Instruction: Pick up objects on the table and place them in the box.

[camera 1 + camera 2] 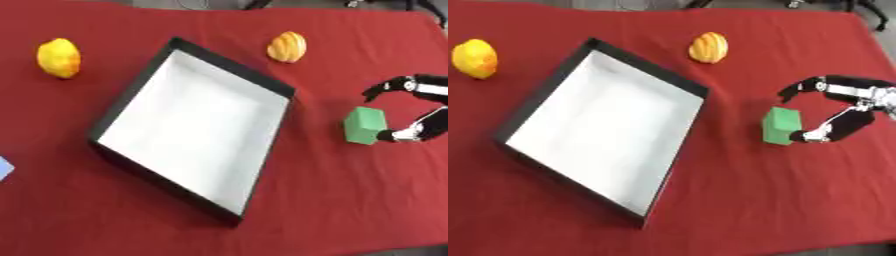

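- One hand is in play: the right hand (852,107) reaches in from the right edge, its fingers (796,92) spread in a wide curve around empty air, a thumb tip low near the block's right side.
- Whether that lower tip actually touches the block, I cannot tell; the upper fingers hang clear above and to the right of it, so nothing is held.
- Just left of those fingers sits the green block (781,126), standing on the red desk (737,200), to the right of the box.
- Between block and box is only a strip of bare red cloth, with nothing lying across it.
- Moving outward, the box (553,90) lies in the middle, turned at an angle, black walls, white floor, nothing inside.
- Beyond the box's far corner rests a croissant, apart from the wall.
- Far left, well away from the hand, sits a yellow fruit (474,58).
- At the left edge of the left eye view, a pale blue corner (4,167) peeks in; what it is cannot be made out.
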You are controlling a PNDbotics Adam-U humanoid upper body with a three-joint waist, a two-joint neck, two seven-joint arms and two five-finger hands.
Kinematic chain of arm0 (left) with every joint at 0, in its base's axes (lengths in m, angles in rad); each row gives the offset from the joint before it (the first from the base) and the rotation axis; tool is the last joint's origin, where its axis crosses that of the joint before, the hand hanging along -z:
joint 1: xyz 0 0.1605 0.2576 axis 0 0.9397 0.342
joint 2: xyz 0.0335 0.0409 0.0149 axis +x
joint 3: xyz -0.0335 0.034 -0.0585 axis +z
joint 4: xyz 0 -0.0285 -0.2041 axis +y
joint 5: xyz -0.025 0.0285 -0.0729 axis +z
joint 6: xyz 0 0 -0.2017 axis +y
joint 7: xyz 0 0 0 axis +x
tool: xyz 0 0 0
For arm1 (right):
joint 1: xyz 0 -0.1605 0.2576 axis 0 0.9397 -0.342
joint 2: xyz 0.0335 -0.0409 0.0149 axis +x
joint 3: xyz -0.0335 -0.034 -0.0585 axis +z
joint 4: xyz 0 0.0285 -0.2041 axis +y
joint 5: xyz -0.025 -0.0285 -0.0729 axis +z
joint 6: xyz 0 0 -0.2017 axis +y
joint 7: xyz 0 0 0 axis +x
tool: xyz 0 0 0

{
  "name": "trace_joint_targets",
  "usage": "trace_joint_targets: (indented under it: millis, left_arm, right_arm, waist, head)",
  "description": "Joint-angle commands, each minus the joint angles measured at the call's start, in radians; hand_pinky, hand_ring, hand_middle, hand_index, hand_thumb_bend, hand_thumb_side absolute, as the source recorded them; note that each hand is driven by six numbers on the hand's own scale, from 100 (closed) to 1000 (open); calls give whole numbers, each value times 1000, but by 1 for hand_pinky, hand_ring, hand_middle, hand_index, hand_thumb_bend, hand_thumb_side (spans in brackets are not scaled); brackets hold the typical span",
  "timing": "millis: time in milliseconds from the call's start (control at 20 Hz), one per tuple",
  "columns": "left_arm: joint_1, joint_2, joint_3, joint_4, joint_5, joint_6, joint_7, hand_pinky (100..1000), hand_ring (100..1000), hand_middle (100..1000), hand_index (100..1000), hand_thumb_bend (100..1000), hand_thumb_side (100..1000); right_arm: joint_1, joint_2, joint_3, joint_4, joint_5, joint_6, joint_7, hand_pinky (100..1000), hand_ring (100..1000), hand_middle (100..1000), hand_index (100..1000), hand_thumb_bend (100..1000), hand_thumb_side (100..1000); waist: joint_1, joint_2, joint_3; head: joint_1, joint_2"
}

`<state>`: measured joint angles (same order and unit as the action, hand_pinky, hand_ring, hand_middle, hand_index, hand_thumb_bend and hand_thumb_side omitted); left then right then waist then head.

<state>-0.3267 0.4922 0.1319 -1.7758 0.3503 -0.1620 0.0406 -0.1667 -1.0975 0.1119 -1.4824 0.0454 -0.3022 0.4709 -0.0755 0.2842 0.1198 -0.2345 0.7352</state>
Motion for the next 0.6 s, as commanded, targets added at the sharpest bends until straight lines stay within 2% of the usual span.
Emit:
trace_joint_targets:
  millis: [50, 600]
  left_arm:
    - [-9, 17, 0, -9, -2, 1, -4, 895, 644, 761, 835, 141, 796]
    - [-9, 12, -4, -10, -4, 2, -10, 896, 645, 761, 834, 140, 798]
  right_arm:
    - [-18, -27, -3, 10, 20, 4, -1, 997, 969, 808, 915, 448, 366]
    - [-55, 19, 34, 78, 97, 14, -4, 989, 961, 785, 887, 451, 416]
  waist:
    - [14, -1, 2]
    - [17, 6, 9]
  head:
    - [-7, -8]
    - [-12, -6]
